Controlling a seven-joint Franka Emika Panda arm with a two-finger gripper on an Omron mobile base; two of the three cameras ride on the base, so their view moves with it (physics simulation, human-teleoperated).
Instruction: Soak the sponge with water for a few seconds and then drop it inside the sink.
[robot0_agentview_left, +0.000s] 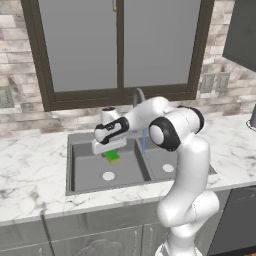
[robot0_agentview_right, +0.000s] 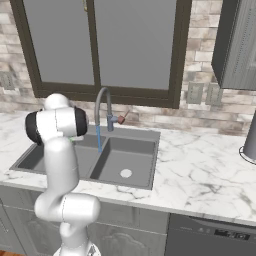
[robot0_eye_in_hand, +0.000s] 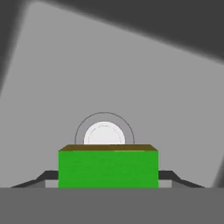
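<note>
Sponge (robot0_eye_in_hand: 108, 168) clamped in my pincer (robot0_agentview_left: 111, 153) over the left basin's drain (robot0_eye_in_hand: 104, 133); water (robot0_agentview_left: 144, 141) runs beside. Next: carry it sideways under the stream.

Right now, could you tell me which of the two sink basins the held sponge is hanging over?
The left basin: the sponge, shut in the fingers, hangs above its drain, while the water falls by the divider beside the right basin.
</note>
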